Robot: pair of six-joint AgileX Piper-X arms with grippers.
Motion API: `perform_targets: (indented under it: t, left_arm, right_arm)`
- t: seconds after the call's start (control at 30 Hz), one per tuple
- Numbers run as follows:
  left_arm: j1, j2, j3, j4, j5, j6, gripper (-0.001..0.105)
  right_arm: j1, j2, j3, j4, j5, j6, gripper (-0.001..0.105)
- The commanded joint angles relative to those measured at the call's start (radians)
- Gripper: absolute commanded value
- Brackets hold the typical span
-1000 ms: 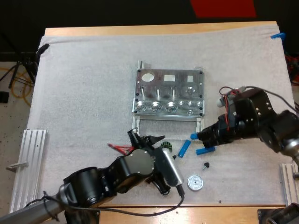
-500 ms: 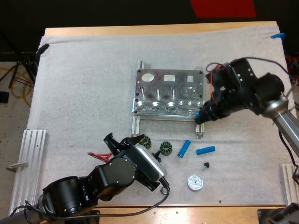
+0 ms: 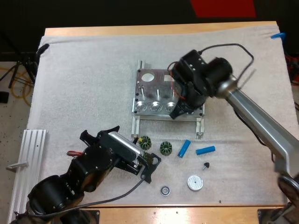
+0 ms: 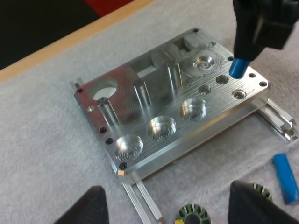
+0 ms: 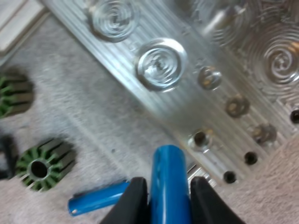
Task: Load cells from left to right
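Blue cell [image 5: 169, 182], smooth and glossy, pinched tip-down in right tool [image 5: 164, 198] | tip over the small-hole row of ribbed, swirl-milled aluminium fixture [image 3: 154, 95] | left tool [image 4: 175, 207] spread wide, gripping nothing | spare cell [image 3: 184, 148] lying near fixture

1. The left arm [image 3: 88, 172] is black all over, with fat round joints and a shiny grey piece on top.
2. The right arm [image 3: 261, 126] has a long smooth grey tube and a chunky black end.
3. The left fingers [image 4: 93, 207] are dark and wide.
4. The right fingers [image 5: 133, 203] are black with rounded tips.
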Motion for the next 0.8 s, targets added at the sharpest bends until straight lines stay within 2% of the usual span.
perform_targets:
  t: [0.0, 0.23, 0.3, 0.57, 0.77]
  left_arm:
    - [0.017, -0.004, -0.004, -0.005, 0.019, 0.017, 0.054]
    - [0.047, -0.004, -0.002, -0.013, 0.056, 0.102, 0.054]
    - [0.047, -0.004, -0.002, -0.015, 0.096, 0.122, 0.054]
    - [0.047, -0.004, -0.002, -0.041, 0.155, 0.128, 0.054]
    - [0.047, -0.004, -0.002, -0.044, 0.168, 0.128, 0.054]
  right_arm:
    - [0.0, 0.024, -0.05, 0.023, 0.01, 0.008, 0.011]
    - [0.002, 0.167, -0.217, 0.059, 0.03, 0.042, 0.011]
    - [0.002, 0.199, -0.253, 0.073, 0.037, 0.05, 0.011]
    - [0.002, 0.25, -0.268, 0.084, 0.115, 0.063, 0.011]
    - [0.0, 0.273, -0.266, 0.081, 0.119, 0.063, 0.011]
